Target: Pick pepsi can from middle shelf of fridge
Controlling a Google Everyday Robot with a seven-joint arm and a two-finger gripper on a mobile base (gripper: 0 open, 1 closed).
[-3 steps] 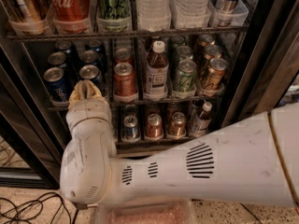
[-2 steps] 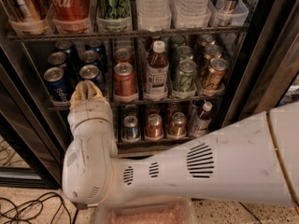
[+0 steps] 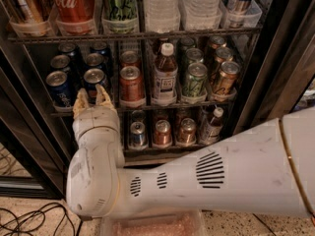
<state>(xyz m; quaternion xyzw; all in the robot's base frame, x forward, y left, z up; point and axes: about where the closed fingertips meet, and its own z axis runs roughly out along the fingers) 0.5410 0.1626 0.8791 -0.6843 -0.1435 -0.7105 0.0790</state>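
Pepsi can (image 3: 93, 78): stands upright in the front row at the left end of the middle shelf (image 3: 162, 105), a dark wire surface inside the fridge (image 3: 275, 58). Shows a silver top and a blue side. Shares that corner with more blue cans, one (image 3: 59, 88) just beside it on the left and others behind.

Likely to handle as a light, stiff cylinder, heavier if full. Probably smooth and perhaps slick from the cold, with thin walls that dent under a hard squeeze. Best taken across the middle of the body, one finger on each side, below the top rim and above the front rail. Calls for a level approach, since the neighbouring cans leave narrow gaps for the fingers (image 3: 81, 101).

End effector (image 3: 92, 92): hangs right in front of that can, tan fingers spread apart and pointing into the fridge, gripping nothing. Impossible to tell from this view whether the fingertips already flank the can or stop short of it.

Further right on the same surface: an orange-red can (image 3: 130, 82), a white-capped bottle (image 3: 165, 75) and a green-labelled can (image 3: 195, 80). Above, a rack with a red Coca-Cola can (image 3: 74, 4).
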